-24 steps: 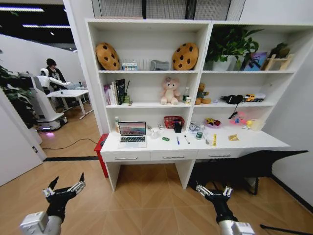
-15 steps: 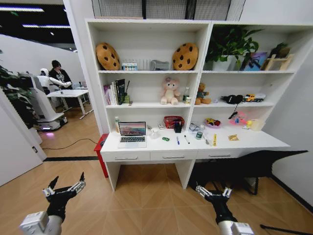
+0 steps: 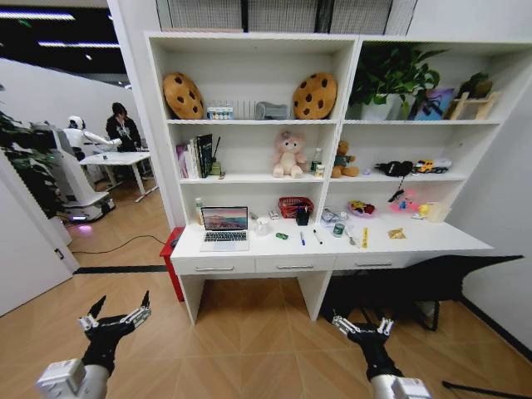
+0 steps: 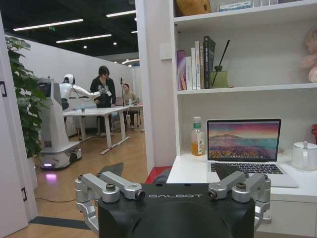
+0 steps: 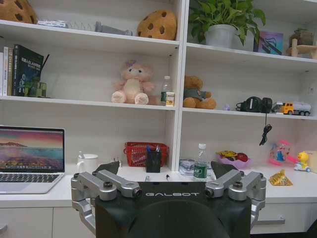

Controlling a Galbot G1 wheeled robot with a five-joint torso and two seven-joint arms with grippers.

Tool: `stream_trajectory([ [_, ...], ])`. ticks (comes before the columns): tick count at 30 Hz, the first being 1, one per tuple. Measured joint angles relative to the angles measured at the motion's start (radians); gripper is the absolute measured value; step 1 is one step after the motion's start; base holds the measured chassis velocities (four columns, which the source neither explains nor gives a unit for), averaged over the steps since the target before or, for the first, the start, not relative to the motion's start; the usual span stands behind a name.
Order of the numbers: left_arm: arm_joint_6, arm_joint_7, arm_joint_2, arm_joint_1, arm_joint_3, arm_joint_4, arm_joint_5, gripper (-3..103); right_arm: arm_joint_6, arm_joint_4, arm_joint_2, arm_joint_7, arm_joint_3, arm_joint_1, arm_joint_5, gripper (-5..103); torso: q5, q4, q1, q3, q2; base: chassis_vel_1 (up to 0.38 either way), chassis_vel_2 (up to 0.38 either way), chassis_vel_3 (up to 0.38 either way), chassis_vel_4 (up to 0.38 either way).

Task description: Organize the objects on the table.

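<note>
- Approach stage: table (image 3: 432, 241) mid-frame, well apart from robot.
- Left gripper (image 3: 115, 312) lower left, right gripper (image 3: 362, 324) lower right; fingers spread, empty.
- Advice: drive in square, stop before laptop (image 3: 224, 228) and pens (image 3: 309, 237).

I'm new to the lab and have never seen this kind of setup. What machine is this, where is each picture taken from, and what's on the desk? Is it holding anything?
This is a wheeled robot with two arms. One picture comes from a camera on its head, looking forward and down; the other two come from cameras on its wrists, looking out over each gripper.

In the head view the left gripper and the right gripper are held higher than the table top, well short of the table. Both are open and hold nothing.

On the long white table stand an open laptop, a small green toy car, a blue pen and a black pen. A red basket and a bottle are also there. The shelves above hold plush bears and cookie-shaped cushions.
</note>
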Motion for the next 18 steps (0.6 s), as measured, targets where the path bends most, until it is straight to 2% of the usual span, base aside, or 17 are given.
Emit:
stream_trajectory([
  [5,-0.010,0.018,-0.007,0.014,0.012,0.000,0.034,100,0.003,0.004,0.002,0.001,0.001,-0.012,-0.001,100,0.0000,0.0001,0.000,0.000,0.000,0.000,0.000,0.000,0.000],
  [10,-0.011,0.019,0.008,0.009,0.007,0.000,0.028,100,0.006,0.009,0.005,-0.010,0.003,-0.015,-0.002,100,0.0000,-0.0001,0.000,0.000,0.000,0.000,0.000,0.000,0.000],
  [18,-0.014,0.020,0.008,0.008,0.012,0.000,0.032,100,0.020,0.002,0.004,-0.014,0.008,-0.015,-0.008,100,-0.0001,-0.0001,0.000,0.000,0.000,-0.087,0.096,0.095,-0.094],
])
